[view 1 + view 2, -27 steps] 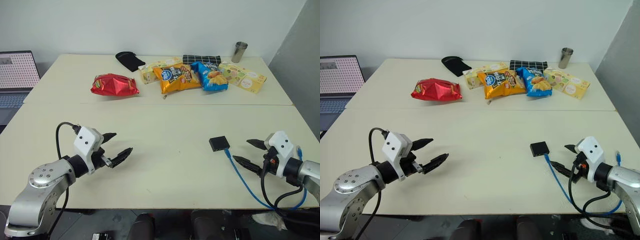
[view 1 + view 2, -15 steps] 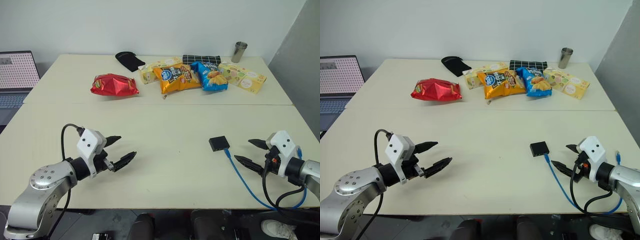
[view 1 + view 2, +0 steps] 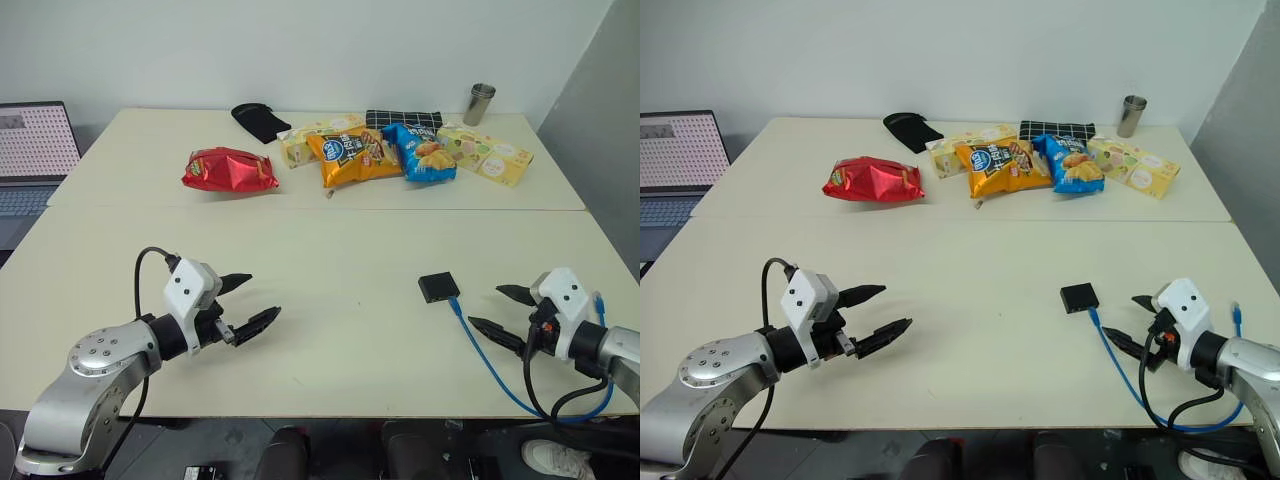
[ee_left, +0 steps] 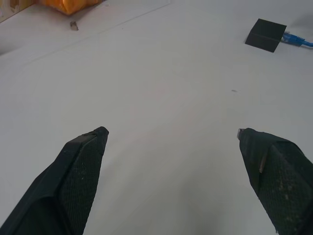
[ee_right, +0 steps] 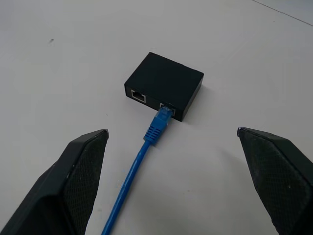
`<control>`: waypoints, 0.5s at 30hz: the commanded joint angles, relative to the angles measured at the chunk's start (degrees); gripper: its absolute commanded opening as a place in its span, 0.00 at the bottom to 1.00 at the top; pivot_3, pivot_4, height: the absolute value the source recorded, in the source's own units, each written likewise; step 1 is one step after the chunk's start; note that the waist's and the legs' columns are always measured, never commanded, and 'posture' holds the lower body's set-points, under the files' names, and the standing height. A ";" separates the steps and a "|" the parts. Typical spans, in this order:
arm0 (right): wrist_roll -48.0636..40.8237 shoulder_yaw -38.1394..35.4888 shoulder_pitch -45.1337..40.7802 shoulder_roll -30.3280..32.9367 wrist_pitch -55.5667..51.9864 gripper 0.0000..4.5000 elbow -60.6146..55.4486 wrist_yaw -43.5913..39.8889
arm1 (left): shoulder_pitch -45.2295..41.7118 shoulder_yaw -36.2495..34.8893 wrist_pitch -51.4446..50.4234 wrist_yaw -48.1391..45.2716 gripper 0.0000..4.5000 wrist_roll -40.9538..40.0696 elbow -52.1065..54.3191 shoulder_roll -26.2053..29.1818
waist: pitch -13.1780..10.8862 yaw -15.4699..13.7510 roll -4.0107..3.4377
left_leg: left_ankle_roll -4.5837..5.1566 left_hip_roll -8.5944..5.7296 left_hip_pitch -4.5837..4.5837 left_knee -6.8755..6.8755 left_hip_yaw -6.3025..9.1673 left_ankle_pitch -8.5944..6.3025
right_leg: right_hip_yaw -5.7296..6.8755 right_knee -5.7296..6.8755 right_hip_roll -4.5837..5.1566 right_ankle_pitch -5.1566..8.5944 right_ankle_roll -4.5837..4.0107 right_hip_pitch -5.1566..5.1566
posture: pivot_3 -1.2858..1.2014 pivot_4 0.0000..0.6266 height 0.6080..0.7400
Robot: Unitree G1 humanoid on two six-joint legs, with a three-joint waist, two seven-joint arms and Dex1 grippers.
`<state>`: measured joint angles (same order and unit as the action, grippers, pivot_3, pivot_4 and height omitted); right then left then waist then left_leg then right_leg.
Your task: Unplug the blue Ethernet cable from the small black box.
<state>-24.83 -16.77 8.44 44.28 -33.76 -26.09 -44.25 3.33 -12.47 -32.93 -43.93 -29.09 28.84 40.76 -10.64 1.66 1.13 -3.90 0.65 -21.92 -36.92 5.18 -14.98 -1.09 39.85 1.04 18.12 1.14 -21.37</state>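
Blue cable is sitting plugged into one of two ports on the box, which is lying on the table's near half, just ahead of the right gripper. That gripper's jaws are gaping wide and nothing is lying between them and the plug. Across the table the left gripper is hovering, jaws likewise spread and empty. Snack bags, a black cloth and a metal cup are lining the far edge, well apart from the box.
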 commanded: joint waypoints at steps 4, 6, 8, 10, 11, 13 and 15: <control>-2.30 -0.60 0.47 -3.52 -4.28 0.99 -5.21 5.51 | -1.54 2.87 4.37 -8.40 1.00 -1.93 0.69 2.18 | 0.00 -0.01 0.00 | 0.00 0.00 -0.01 0.00 0.00 0.00 | 0.00 0.00 -0.01 0.00 0.00 0.00 | 0.52 0.24 1.00; -2.09 0.40 0.44 -5.39 -6.02 0.99 -6.16 8.30 | -1.64 3.80 4.09 -12.55 1.00 -4.07 1.31 3.26 | 0.00 -0.02 0.00 | 0.00 -0.01 -0.01 0.00 0.00 0.00 | 0.01 -0.01 -0.03 0.00 0.00 0.00 | 0.52 0.24 1.00; -1.12 1.67 0.56 -7.40 -6.84 0.99 -6.92 10.91 | -2.28 4.96 3.83 -14.90 1.00 -5.35 1.91 3.98 | -0.01 0.00 -0.02 | 0.00 0.00 0.00 0.01 -0.02 0.00 | -0.01 0.00 -0.06 0.00 0.00 -0.01 | 0.52 0.24 1.00; -0.71 2.69 0.90 -9.12 -7.63 0.99 -7.78 12.99 | -3.20 5.78 3.10 -16.43 1.00 -6.72 2.29 4.33 | -0.01 -0.01 -0.02 | 0.00 0.01 -0.01 0.01 -0.01 0.00 | -0.01 0.00 -0.06 0.00 0.00 -0.01 | 0.52 0.24 1.00; -0.62 3.02 1.03 -9.58 -7.90 0.99 -8.06 13.61 | -3.50 5.99 2.80 -16.95 1.00 -7.24 2.31 4.44 | -0.01 -0.01 -0.03 | 0.00 0.01 -0.01 0.01 -0.01 0.00 | -0.01 0.00 -0.06 0.00 0.00 -0.01 | 0.52 0.24 1.00; 0.41 5.45 1.63 -11.05 -8.18 0.99 -9.05 15.53 | -4.67 7.04 3.27 -19.02 1.00 -7.37 1.59 5.07 | -0.01 -0.01 -0.03 | 0.00 0.01 -0.01 0.01 -0.01 0.00 | -0.01 0.00 -0.06 0.00 0.01 -0.02 | 0.52 0.24 1.00; 1.39 7.62 1.66 -12.59 -8.46 0.99 -9.49 17.76 | -5.87 7.89 4.04 -20.66 1.00 -7.05 0.34 5.62 | -0.01 0.00 -0.03 | 0.00 -0.01 -0.01 0.01 -0.01 0.00 | -0.01 0.00 -0.07 0.01 0.01 -0.02 | 0.52 0.24 1.00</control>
<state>-24.60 -10.88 10.19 32.88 -42.10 -33.02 -29.09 -1.16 -5.15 -30.11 -62.37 -35.43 28.90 45.44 -10.65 1.65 1.10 -3.90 0.63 -21.92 -36.91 5.16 -14.98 -1.11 39.85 0.96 18.12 1.15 -21.39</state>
